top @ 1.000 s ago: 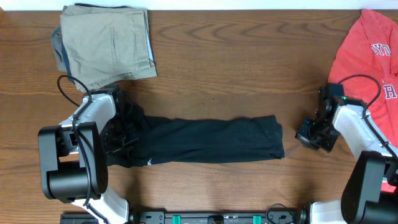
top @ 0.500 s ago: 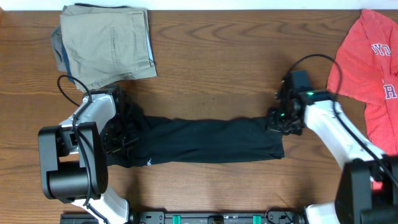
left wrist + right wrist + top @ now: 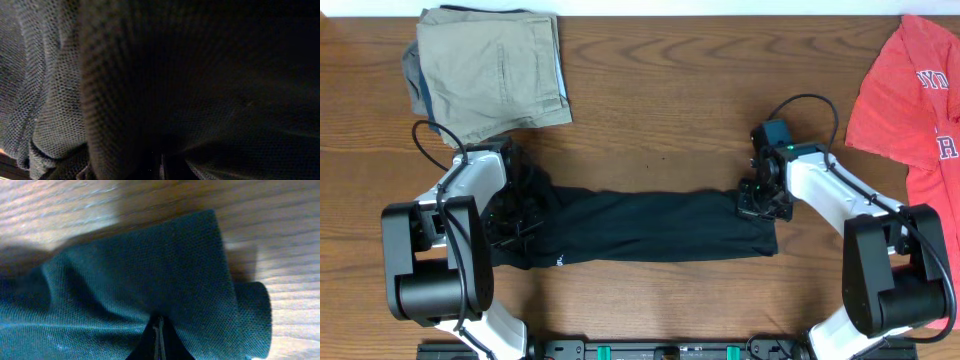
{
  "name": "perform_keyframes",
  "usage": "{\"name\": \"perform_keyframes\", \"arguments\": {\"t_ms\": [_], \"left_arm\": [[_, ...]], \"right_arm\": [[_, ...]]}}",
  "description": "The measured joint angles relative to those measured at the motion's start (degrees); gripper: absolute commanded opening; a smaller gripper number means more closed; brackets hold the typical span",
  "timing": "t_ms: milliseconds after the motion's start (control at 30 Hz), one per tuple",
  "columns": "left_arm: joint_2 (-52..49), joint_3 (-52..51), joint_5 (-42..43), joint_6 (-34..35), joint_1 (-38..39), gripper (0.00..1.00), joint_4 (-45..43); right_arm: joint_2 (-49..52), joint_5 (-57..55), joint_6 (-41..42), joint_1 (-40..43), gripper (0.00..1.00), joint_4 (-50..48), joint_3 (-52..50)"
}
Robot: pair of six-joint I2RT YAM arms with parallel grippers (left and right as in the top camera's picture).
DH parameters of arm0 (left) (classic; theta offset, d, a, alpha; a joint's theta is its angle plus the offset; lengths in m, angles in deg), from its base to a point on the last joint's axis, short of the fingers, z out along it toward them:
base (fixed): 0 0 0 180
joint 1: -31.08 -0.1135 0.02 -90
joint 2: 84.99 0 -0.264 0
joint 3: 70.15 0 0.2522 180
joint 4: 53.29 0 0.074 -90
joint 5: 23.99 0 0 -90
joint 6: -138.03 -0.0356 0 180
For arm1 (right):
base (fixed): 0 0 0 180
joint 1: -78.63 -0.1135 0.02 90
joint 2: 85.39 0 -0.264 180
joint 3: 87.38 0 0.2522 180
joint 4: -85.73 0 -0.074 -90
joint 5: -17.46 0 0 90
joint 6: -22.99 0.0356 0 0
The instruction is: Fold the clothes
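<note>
Matt mesh-knit blk garment (image 3: 150,280), wood-grain table (image 3: 280,220)

Garment (image 3: 660,228) lies centre, trousers (image 3: 490,75) behind-left, tee (image 3: 910,100) right.

One table (image 3: 670,100) carried the lot. The clothes came to at least four. One black garment (image 3: 650,228) ran between the two claws, one end at the left claw (image 3: 520,215) and the other at the right claw (image 3: 762,200). One red tee (image 3: 905,90) lay well apart, outward of the right claw. One folded khaki garment (image 3: 490,75) lay beyond the left claw on one blue-grey garment (image 3: 412,75); any further layers could not be counted.
</note>
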Motion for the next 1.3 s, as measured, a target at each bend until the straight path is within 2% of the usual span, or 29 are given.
{"name": "perform_keyframes", "arguments": {"t_ms": [433,733,767,833,867,900,933,967,1033,1100,1167,1300], "left_arm": [[0.94,-0.15,0.90,-0.02,0.00,0.06,-0.13],[15.37,-0.83,2.84,-0.02,0.00,0.08,1.49],[17.73,-0.85,3.08,0.00,0.00,0.11,1.88],[21.59,-0.83,3.65,-0.42,0.00,0.17,2.64],[23.52,-0.83,3.85,-0.48,0.00,0.25,3.13],[25.35,-0.85,3.93,-0.81,0.00,0.43,3.72],[27.06,-0.85,4.04,-0.90,0.00,0.53,4.31],[28.61,-0.85,4.11,-0.83,0.00,0.63,4.96],[30.93,-0.85,4.13,-0.83,0.00,0.82,5.88],[32.85,-0.85,4.26,-1.27,0.00,0.95,6.73],[34.01,-0.85,4.28,-1.25,0.00,1.00,7.15],[34.34,-0.85,4.31,-1.03,0.00,0.98,7.61]], "right_arm": [[0.63,0.00,1.44,11.02,0.01,3.80,1.27],[-1.05,-6.03,0.90,14.12,0.01,11.98,5.03],[-2.38,-6.25,0.83,14.12,0.05,12.55,5.33],[-5.86,-6.62,0.92,14.12,0.33,14.03,5.81],[-7.91,-6.93,1.01,14.12,0.46,14.91,6.05],[-10.01,-7.26,0.87,14.12,0.68,15.78,6.21],[-12.33,-7.74,1.03,14.23,0.92,16.83,6.38],[-13.94,-8.33,1.01,14.38,0.99,17.66,6.45],[-16.63,-9.64,1.25,15.37,0.99,18.45,6.43],[-18.40,-10.73,1.36,17.53,0.99,18.36,6.43],[-18.73,-10.91,1.07,20.00,0.99,17.92,6.29],[-18.58,-6.16,-3.17,23.98,0.99,12.94,3.28]]}}
